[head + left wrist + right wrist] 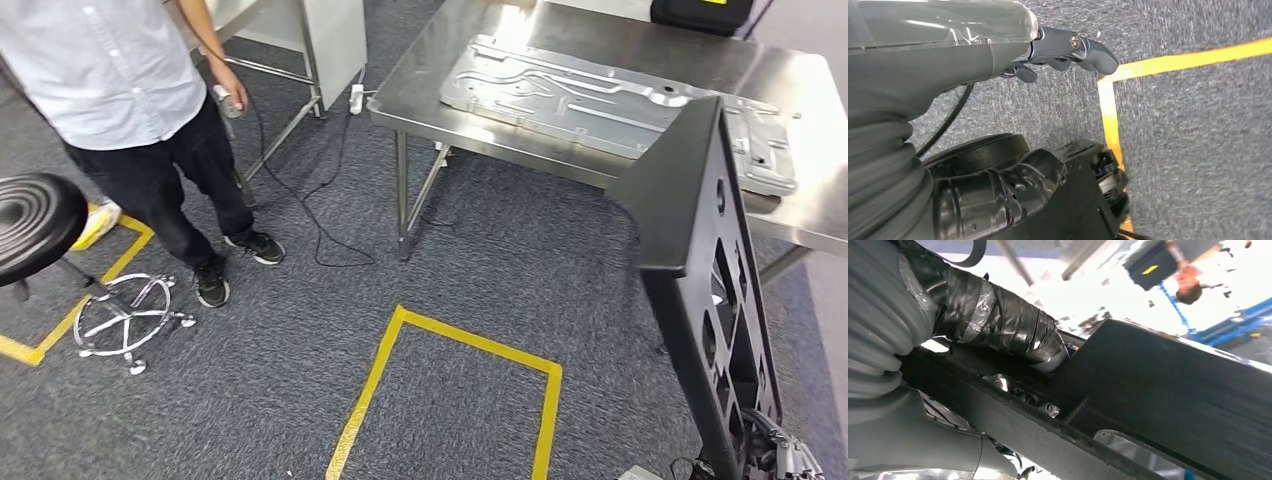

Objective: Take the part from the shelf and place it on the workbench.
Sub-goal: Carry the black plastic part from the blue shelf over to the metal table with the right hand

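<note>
Against my right hand (998, 335) lies the part (700, 260), a flat black panel with cut-outs, gripped by my tape-wrapped thumb and standing tall on edge near the bench's front edge. My left hand (1068, 50) hangs over carpet, its fingers open and holding nothing. On the steel bench (450, 70) lies a grey stamped plate (600, 95). A person (130, 90) and a black stool (40, 225) stand left; yellow floor tape (470, 345) frames open carpet between.
</note>
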Action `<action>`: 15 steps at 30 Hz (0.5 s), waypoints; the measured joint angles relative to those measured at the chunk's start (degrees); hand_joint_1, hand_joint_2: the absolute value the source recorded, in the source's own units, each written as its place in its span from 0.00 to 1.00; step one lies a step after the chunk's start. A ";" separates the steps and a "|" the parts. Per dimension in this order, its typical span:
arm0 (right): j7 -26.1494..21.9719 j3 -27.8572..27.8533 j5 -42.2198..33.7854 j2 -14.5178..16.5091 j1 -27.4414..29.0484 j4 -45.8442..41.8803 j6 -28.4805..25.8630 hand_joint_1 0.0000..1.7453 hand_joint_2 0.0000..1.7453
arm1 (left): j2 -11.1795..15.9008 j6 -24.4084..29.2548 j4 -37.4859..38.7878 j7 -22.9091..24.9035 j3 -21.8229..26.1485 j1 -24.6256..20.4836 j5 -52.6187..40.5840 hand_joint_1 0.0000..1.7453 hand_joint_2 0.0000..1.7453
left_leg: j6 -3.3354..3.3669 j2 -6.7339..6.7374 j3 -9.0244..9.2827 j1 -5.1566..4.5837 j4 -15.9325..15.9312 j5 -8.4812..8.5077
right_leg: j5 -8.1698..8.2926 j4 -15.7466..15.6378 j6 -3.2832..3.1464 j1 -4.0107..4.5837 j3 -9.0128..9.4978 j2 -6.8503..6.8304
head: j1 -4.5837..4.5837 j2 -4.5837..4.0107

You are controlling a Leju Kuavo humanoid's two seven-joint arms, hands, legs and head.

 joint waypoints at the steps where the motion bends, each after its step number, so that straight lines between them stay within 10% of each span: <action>1: 0.01 0.00 0.04 0.00 0.05 0.09 0.00 1.00 1.00 | 0.00 -0.04 0.01 -0.04 0.01 0.02 0.03 0.00 1.00 | -0.10 0.73 0.15 0.00 0.03 -0.17 | 1.04 -0.56 0.10 -0.14 0.16 -0.26 | 0.00 0.00; 6: -0.02 0.02 0.21 0.00 0.01 0.25 0.00 1.00 1.00 | -0.03 -0.27 0.01 -0.17 0.02 -0.11 0.15 0.00 1.00 | -1.41 3.54 1.42 -0.37 0.03 -1.42 | 7.22 -15.03 -1.00 0.58 7.40 -4.30 | -0.04 0.00; 9: -0.03 0.02 0.21 0.00 0.13 0.28 0.00 1.00 1.00 | -0.05 -0.38 -0.01 -0.23 0.02 -0.46 0.14 0.00 1.00 | -2.36 4.50 2.30 -0.38 -0.18 -1.92 | 7.25 -15.57 -1.99 0.73 7.50 -2.64 | -0.08 0.00; 11: -0.03 0.03 0.20 0.01 0.14 0.28 0.00 1.00 1.00 | -0.07 -0.40 0.00 -0.28 0.02 -0.49 0.14 0.00 1.00 | -2.84 2.39 1.59 -0.19 2.31 -3.77 | 7.57 -16.23 -2.78 0.43 7.92 -1.41 | -0.14 0.00; 15: -0.03 0.19 0.20 0.02 0.03 0.41 0.00 1.00 1.00 | -0.05 -0.40 0.02 -0.31 0.02 -0.17 0.16 0.00 1.00 | -3.08 -1.52 -5.40 -0.01 15.51 -9.01 | 7.52 -16.28 -3.46 0.55 8.11 1.35 | -0.20 0.00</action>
